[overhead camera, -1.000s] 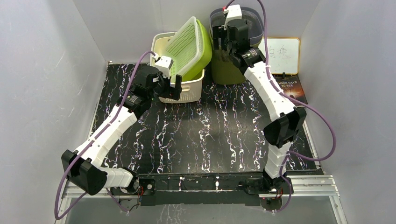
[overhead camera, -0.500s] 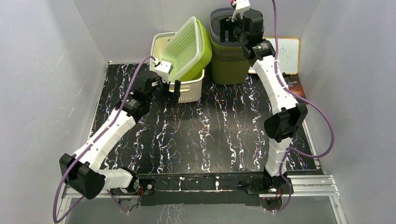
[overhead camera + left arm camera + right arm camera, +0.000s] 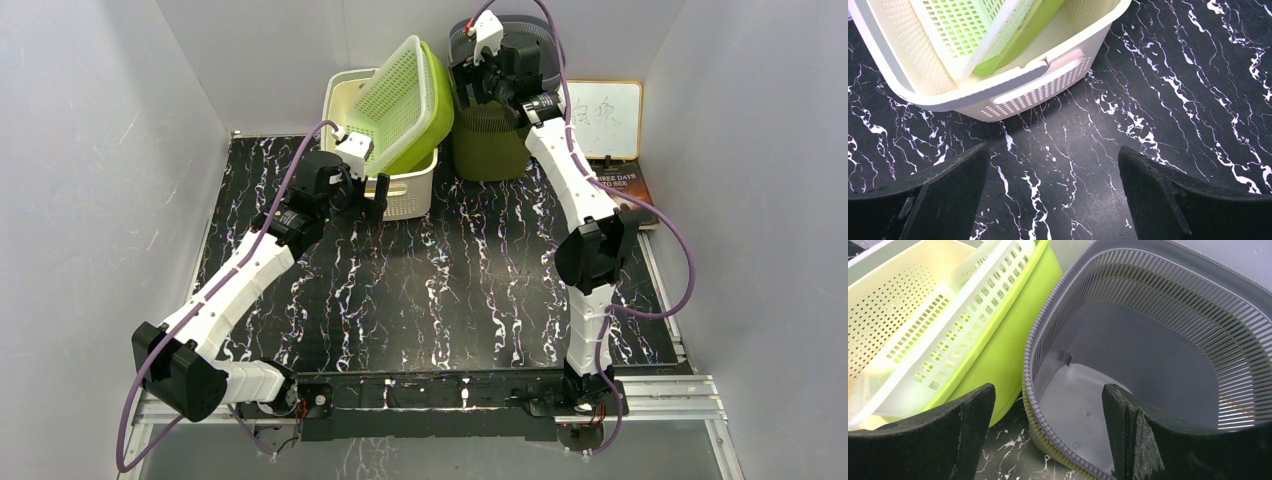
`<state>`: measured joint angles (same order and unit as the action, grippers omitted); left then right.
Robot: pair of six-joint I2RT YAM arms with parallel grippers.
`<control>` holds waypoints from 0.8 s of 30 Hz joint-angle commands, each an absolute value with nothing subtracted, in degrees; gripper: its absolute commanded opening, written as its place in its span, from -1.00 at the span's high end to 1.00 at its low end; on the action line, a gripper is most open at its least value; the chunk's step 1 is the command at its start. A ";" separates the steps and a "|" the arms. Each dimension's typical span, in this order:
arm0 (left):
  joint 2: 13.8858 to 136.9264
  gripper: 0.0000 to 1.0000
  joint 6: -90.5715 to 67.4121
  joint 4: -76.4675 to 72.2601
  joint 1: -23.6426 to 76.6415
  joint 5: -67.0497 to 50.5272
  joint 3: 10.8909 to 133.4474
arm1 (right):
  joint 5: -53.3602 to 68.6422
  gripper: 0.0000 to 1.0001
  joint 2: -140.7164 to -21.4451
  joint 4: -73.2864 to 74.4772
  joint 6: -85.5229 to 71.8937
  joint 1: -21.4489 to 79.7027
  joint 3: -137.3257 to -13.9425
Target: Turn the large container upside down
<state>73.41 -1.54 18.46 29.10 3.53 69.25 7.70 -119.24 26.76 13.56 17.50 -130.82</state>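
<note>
A cream perforated basket (image 3: 405, 198) stands at the back of the table, with a lime-green tub (image 3: 432, 95) and a pale lattice insert (image 3: 392, 95) leaning in it. A grey slatted bin (image 3: 552, 52) sits nested in an olive bin (image 3: 490, 150) at the back middle. My left gripper (image 3: 372, 195) is open and empty, just in front of the cream basket's handle wall (image 3: 1038, 90), above the table (image 3: 1053, 150). My right gripper (image 3: 476, 82) is open, and its jaws straddle the grey bin's near left rim (image 3: 1030, 385) without touching it.
A small whiteboard (image 3: 610, 118) leans on the back wall to the right of the bins, with a dark book (image 3: 622, 188) in front of it. White walls close in the left, back and right sides. The lime tub (image 3: 998, 355) stands close beside the bins.
My right gripper swung up and right, then came back left over the grey bin's left rim. My left gripper drew back a little from the cream basket. Both stayed open.
</note>
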 commanded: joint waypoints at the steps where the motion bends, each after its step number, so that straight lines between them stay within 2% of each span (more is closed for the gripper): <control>1: 72.45 -0.97 -0.70 19.89 29.40 4.66 69.25 | 7.87 -0.47 -119.54 22.95 15.91 17.23 -134.84; 3: 72.34 -0.97 -0.74 20.31 29.36 5.18 69.25 | 7.01 -0.32 -120.47 23.48 16.15 17.16 -135.80; 6: 72.35 -0.97 -0.80 21.11 29.41 5.53 69.74 | 7.21 0.28 -121.25 23.43 16.02 16.69 -136.41; 7: 72.47 -0.97 -0.79 21.40 29.35 5.54 69.89 | 7.36 0.39 -121.43 23.31 15.99 16.49 -136.41; 9: 72.65 -0.97 -0.80 22.09 29.34 5.54 70.40 | 8.51 0.36 -121.69 23.48 15.99 16.14 -136.41; 13: 72.79 -0.97 -0.81 23.13 29.36 5.84 70.60 | 10.67 0.13 -122.45 24.63 16.49 15.89 -136.41; 17: 72.38 -0.97 -0.89 24.04 29.40 6.10 70.31 | 12.17 0.14 -122.71 26.23 16.66 15.74 -136.41; 19: 72.18 -0.97 -0.94 24.61 29.39 6.42 70.48 | 13.43 0.22 -122.49 27.40 16.87 15.71 -136.29; 23: 71.52 -0.97 -0.94 24.87 29.31 6.74 70.58 | 14.05 0.76 -121.27 28.38 17.38 15.72 -134.52; 24: 71.48 -0.97 -1.01 24.86 29.39 6.74 70.58 | 14.47 0.81 -120.69 28.41 17.92 15.71 -133.73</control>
